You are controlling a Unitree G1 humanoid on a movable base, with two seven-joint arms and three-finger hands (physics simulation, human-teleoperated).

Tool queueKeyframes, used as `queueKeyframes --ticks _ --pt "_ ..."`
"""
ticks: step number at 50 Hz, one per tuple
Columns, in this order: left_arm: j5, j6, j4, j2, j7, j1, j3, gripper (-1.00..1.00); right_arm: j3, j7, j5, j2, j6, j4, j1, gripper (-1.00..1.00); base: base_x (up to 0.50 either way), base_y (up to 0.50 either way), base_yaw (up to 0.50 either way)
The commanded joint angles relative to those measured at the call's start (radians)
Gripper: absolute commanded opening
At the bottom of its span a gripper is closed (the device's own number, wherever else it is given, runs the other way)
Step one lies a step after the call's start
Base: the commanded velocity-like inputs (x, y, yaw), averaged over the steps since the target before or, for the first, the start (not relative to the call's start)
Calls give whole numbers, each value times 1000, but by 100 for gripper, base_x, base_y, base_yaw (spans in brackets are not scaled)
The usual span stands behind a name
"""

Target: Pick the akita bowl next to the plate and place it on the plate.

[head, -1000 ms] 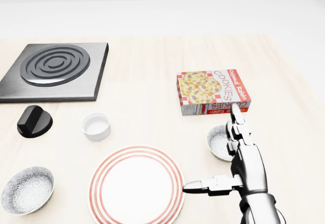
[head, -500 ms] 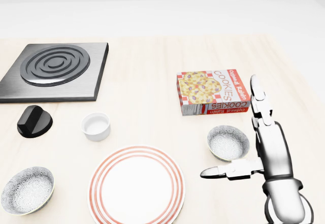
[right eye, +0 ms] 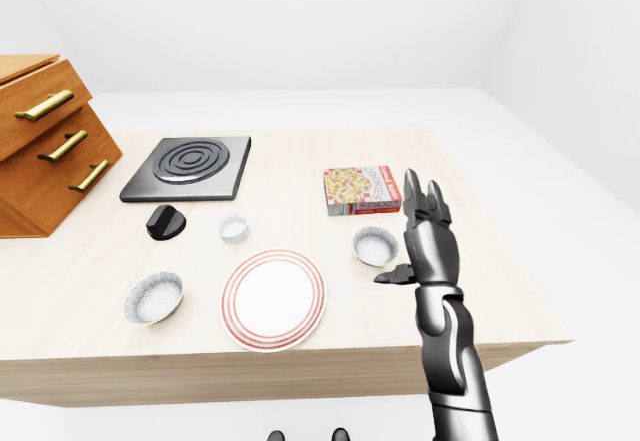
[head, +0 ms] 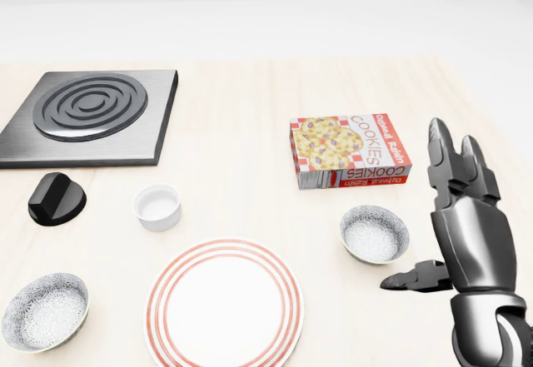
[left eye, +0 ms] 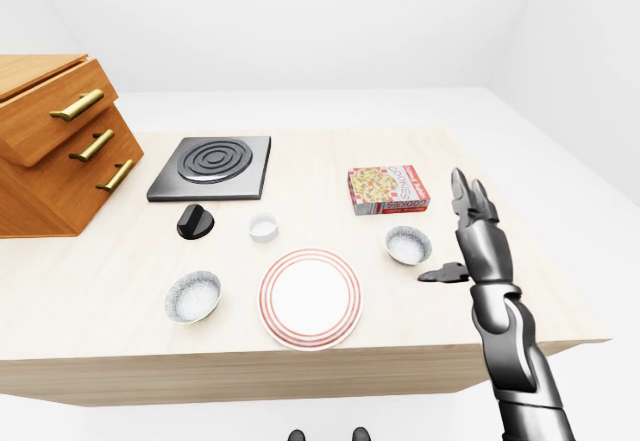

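Head view: right hand hovers just right of the patterned bowl, fingers spread wide and pointing up, thumb sticking out sideways toward the bowl's lower right rim, holding nothing. Thumb tip looks apart from the bowl, though contact can't be ruled out from this angle. Left hand not in view. Target bowl sits upright on the surface, near the right side of the striped plate with a gap between them, and just below the cookie box. Likely risks: hand is beside the bowl, not over it, so a sideways close-in would probably shove the bowl toward the plate or the box instead of gripping it. Rim is thin and the wall curved, so a three-finger pinch may slip or tip the bowl on lift. A release too close to the plate's rim could leave the bowl tilted or nudge the plate. Also, a second bowl with the same pattern sits left of the plate, so there's target ambiguity; the right one is the one within reach. Contents: both bowls empty, white cup empty, plate bare, cookie box closed. Hotplate and black knob are well clear of the work area.
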Motion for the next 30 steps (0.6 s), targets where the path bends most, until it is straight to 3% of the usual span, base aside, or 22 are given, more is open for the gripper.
queueKeyframes --ticks 1,10,16,22,30 --pt "-5 -4 7 3 1 2 -2 100 35 -134 -297 -14 0 92 29 100 0 0 0" --pt "-2 -2 3 -2 1 5 0 100 61 -187 -379 -12 0 141 41 100 0 0 0" --pt "-1 -17 22 0 -2 -2 -7 100 86 -256 -423 -7 0 190 37 100 0 0 0" --pt "-12 -20 45 4 -2 -4 -17 100 147 -467 -533 2 0 308 4 100 0 0 0" --pt "-17 -20 35 1 0 1 -18 100 173 -469 -578 -8 0 370 -41 100 0 0 0"
